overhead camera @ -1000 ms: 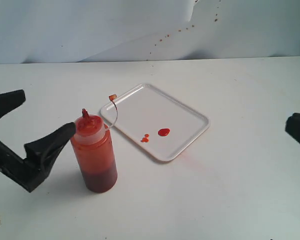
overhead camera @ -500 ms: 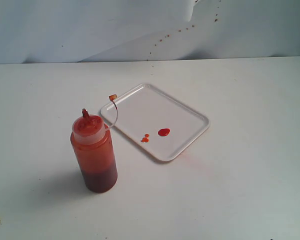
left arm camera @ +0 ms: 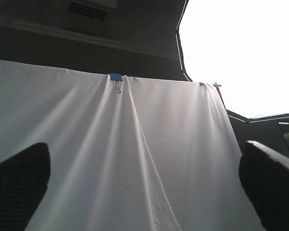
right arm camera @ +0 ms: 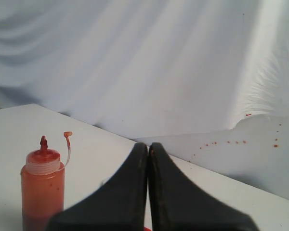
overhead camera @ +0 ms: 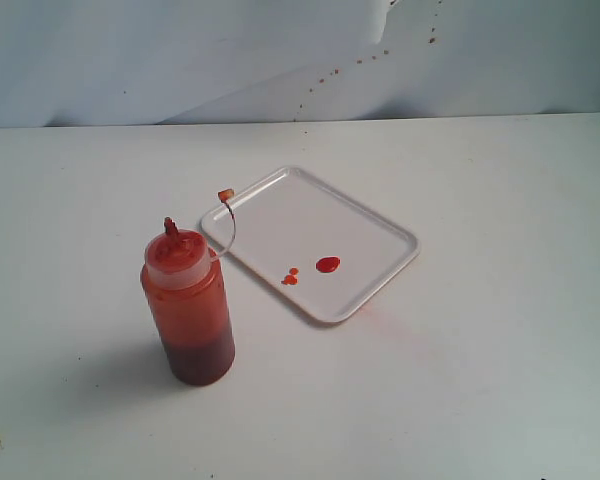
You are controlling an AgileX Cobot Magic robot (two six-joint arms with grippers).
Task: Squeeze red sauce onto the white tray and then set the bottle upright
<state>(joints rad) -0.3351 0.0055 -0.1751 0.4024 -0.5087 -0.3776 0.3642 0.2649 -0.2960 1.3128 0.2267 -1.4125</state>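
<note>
The white table (overhead camera: 480,380) bears the bottle (overhead camera: 188,305), upright, and the white tray (overhead camera: 310,215), flat just beside it. The bottle stands beyond the fingers (right arm camera: 120,202) of the right gripper (right arm camera: 148,146), apart from them.

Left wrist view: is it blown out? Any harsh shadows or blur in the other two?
Left wrist view: area past the cloth clipped to pure white, left gripper near-black. Exterior view: even light, only a soft shadow left of the bottle. Right wrist view: shut right gripper dark, slightly soft; bottle clear.
</note>
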